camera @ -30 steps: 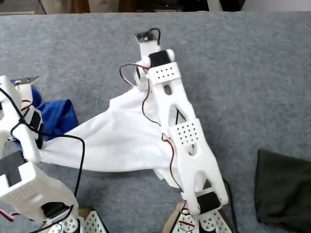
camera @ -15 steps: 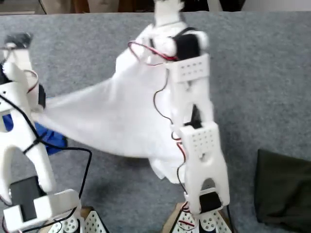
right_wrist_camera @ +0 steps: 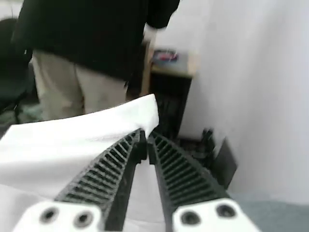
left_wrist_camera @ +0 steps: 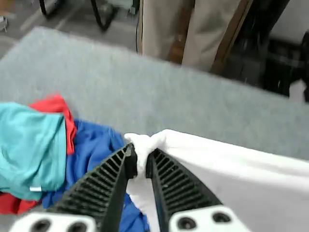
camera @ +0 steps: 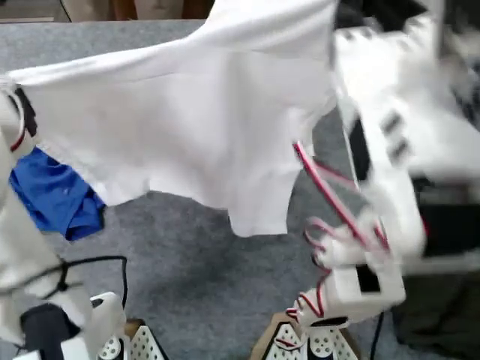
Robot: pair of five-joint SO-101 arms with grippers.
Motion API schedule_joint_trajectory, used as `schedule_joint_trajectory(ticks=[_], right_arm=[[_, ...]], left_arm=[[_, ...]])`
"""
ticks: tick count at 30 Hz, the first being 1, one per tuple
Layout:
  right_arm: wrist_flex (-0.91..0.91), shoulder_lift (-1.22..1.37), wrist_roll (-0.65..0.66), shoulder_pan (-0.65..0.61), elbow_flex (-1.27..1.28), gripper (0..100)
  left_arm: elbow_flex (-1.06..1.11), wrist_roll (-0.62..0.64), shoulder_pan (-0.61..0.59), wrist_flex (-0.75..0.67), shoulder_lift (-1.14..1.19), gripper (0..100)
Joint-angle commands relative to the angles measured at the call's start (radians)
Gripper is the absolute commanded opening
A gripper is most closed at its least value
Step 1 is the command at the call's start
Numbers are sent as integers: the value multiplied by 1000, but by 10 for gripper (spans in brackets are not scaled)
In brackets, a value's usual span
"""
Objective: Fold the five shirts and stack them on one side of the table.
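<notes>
**White shirt lifted off the desk since a second ago**

- Change: the white shirt [camera: 195,127] was draped on the grey desk [camera: 187,300]. It now hangs spread in the air, because both arms have risen toward the high camera.
- Left arm [camera: 15,225]: it stands upright at the desk's left edge. The left end effector [left_wrist_camera: 140,153] is clamped on a bunched corner of the white shirt.
- Heap below the left arm: the high view gives a blue shirt [camera: 56,195]. The left wrist view adds a teal shirt [left_wrist_camera: 29,145] lying over a red shirt [left_wrist_camera: 55,106].
- Right arm [camera: 390,187]: it is raised high and blurred. The right end effector [right_wrist_camera: 146,137] is pinched tight on the shirt's far edge and points level into the room.
- Far right of the desk: a dark garment [camera: 450,330], partly hidden.
</notes>
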Motion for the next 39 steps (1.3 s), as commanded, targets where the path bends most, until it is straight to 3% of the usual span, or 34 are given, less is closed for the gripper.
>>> schedule_joint_trajectory(ticks=[1,9,15,19,24,29,34,39], right_arm=[[-32,-130,29,62,-19,4],[-32,-314,106,97,-16,4],[48,-325,86,65,214,4],[127,-321,49,-107,501,10],[110,-317,49,-325,938,111],[-29,-260,49,-535,1317,174],[-198,-154,48,-676,1554,176],[-295,-15,48,-777,1629,175]], left_arm=[[-92,14,2,0,-64,18],[-129,11,2,0,-255,18],[-12,9,2,2,-334,18],[127,8,2,2,-375,18],[296,6,-6,-25,-414,18],[358,5,-8,-51,-446,18],[359,5,-8,-51,-467,18],[359,5,-8,-38,-467,18]])
